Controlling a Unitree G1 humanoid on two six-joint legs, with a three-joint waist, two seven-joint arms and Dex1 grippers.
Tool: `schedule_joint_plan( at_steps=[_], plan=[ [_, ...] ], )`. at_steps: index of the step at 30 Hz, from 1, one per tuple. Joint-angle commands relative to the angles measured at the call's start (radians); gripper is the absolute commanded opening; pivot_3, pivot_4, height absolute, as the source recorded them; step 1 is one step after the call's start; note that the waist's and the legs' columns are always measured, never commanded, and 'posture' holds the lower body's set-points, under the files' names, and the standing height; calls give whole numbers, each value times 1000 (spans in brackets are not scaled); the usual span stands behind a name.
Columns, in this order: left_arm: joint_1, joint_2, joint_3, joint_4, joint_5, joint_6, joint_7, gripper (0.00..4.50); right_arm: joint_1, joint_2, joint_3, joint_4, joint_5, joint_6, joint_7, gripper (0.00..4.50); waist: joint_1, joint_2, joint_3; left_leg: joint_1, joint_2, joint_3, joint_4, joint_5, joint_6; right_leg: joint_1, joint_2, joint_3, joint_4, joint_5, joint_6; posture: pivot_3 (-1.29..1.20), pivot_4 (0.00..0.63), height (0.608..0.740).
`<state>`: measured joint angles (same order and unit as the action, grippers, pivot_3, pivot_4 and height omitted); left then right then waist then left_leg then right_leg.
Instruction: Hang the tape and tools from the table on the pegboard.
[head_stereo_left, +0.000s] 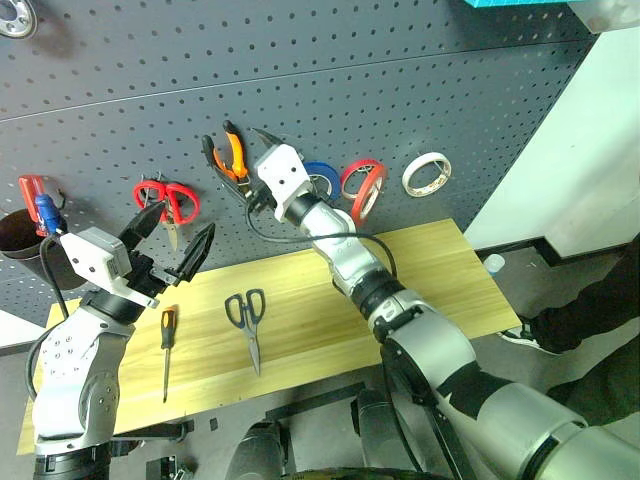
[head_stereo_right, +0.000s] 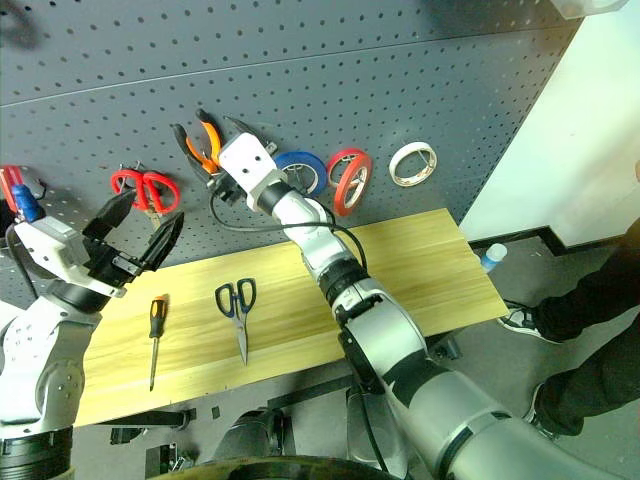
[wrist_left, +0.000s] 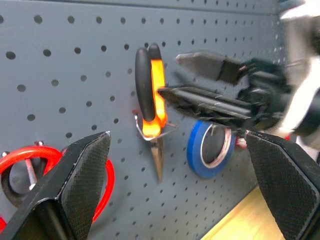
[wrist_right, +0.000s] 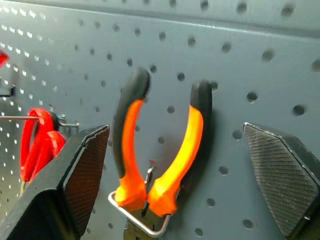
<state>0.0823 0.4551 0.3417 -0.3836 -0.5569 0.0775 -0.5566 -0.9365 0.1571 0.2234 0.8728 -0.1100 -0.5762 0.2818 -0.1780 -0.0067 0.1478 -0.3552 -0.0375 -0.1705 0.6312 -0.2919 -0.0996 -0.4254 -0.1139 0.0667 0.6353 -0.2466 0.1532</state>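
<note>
Up on the pegboard the pliers hang on a wire hook, handles up, nose down. The right gripper sits just in front of them, fingers spread wide on either side and grasping nothing — the pliers hang free between them. Beside the pliers hang red-handled scissors on one side and a blue roll on the other; past that comes the red tape, and then a white roll well apart from the arm. The right arm itself crosses in front of the blue roll and hides part of it.

Down on the bench lie the dark scissors and, near them, the screwdriver — both flat on the wood, apart from each other. The left gripper hovers above the bench's left end, fingers released and empty, in front of the red-handled scissors. At the far left a dark cup on the board holds red and blue handles.
</note>
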Motion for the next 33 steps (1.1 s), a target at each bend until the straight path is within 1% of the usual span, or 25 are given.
schedule_joint_plan(
  at_steps=[1,4,7,11,14,17,19,22,25,27,29,30,33],
  plan=[
    [26,19,31,-33,13,14,16,4492,115,-36,82,-257,-51,16,70,4478,3,0,0,0,0,0,0,0,0,0,0,0,-1,0,0,-66,115,738],
    [57,29,39,-19,27,32,20,4492,237,-108,138,-453,-58,78,158,4478,8,0,0,0,0,0,0,0,0,0,0,0,-1,0,0,-74,117,738],
    [95,26,43,-16,31,43,22,4492,310,-180,159,-595,-74,119,206,4478,17,0,0,0,0,0,1,0,0,1,0,0,-1,0,0,-82,114,738],
    [183,11,44,20,95,62,63,4492,388,-297,167,-766,-45,205,310,4478,29,-1,0,0,0,0,1,0,0,2,0,0,-1,0,0,-90,113,738],
    [242,-12,34,61,137,55,81,4492,440,-374,164,-841,-24,256,374,4478,33,-1,-1,1,0,1,1,0,0,3,0,0,-2,0,0,-86,113,738],
    [268,-48,6,68,189,140,176,4492,487,-425,145,-870,-8,292,398,4478,50,-1,-1,1,0,1,1,0,0,5,0,0,-4,0,0,-83,113,738],
    [272,-75,-37,53,228,210,235,4492,505,-452,141,-876,-6,295,408,4478,61,-2,-1,1,0,1,1,0,0,5,0,0,-4,0,0,-79,115,738],
    [252,-133,-64,78,250,338,339,4496,515,-493,134,-890,-1,305,432,4496,82,-2,-1,2,0,1,2,0,0,6,0,0,-5,0,0,-68,115,738],
    [213,-155,-90,112,265,477,396,4496,518,-539,126,-912,27,349,486,4496,96,-3,-1,4,0,1,3,0,0,10,0,-1,-5,0,0,-59,115,738],
    [172,-154,-138,124,292,611,437,4496,524,-572,115,-924,65,394,531,4496,106,-3,-1,7,0,1,2,0,0,12,0,-1,-5,0,0,-56,116,738],
    [97,-148,-208,167,338,792,486,4496,534,-603,101,-941,129,496,587,4496,115,-3,0,13,0,1,2,-1,1,19,0,-1,-7,-1,1,-55,118,738],
    [62,-163,-228,182,343,822,495,4496,542,-624,95,-951,159,546,620,4496,116,-4,0,15,0,1,2,-1,1,23,0,-2,-7,-1,2,-55,119,738],
    [-15,-221,-264,181,352,865,526,4496,563,-671,72,-989,260,666,710,4496,119,-5,-1,16,0,1,2,-1,1,23,0,-2,-8,-1,2,-60,122,738]
  ],
)
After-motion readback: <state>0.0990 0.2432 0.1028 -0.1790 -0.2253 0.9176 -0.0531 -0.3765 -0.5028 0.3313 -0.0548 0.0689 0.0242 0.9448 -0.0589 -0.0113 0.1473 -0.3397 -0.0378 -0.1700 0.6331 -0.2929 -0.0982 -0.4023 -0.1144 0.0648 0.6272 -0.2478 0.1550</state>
